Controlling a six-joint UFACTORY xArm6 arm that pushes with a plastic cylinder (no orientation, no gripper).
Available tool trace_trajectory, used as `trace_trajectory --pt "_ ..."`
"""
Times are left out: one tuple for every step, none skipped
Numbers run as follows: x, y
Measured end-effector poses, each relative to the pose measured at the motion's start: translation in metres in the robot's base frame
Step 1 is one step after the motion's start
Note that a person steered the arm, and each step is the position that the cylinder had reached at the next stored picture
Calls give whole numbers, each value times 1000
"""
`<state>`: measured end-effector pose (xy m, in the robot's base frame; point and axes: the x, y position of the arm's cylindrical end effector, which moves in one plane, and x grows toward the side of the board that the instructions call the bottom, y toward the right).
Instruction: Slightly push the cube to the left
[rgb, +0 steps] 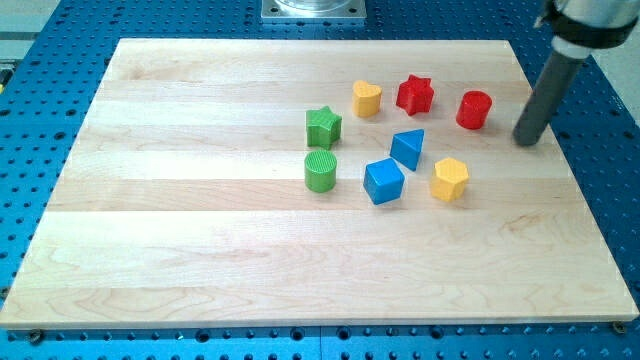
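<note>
In the camera view, a pale wooden board (200, 230) lies on a blue perforated table (40, 100). The blue cube (384, 181) sits right of the board's middle; it is a solid bright blue block with slightly rounded edges, turned a little so one corner faces the view's bottom. Just above it, to the right, is a blue triangle (408, 148), close but apart. To the cube's right lies a yellow hexagon (450, 179), near it with a small gap. To its left stands a green cylinder (320, 171), and above that a green star (323, 126). Along the top row are a yellow heart (367, 98), a red star (415, 95) and a red cylinder (474, 109).

My tip (526, 140) rests on the board at the view's right, just right of the red cylinder and well apart from the cube. The rod carries no pincer, so nothing is held.
</note>
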<state>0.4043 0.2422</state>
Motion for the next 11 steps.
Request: trace_trajectory --pt "28 -49" --pt "57 -73" --pt "64 -73" --pt "49 -72" --pt "42 -79" --pt "42 -82" --pt "42 -97" --pt "47 -104" --pt "49 -106" --pt "49 -117" --pt "49 -133"
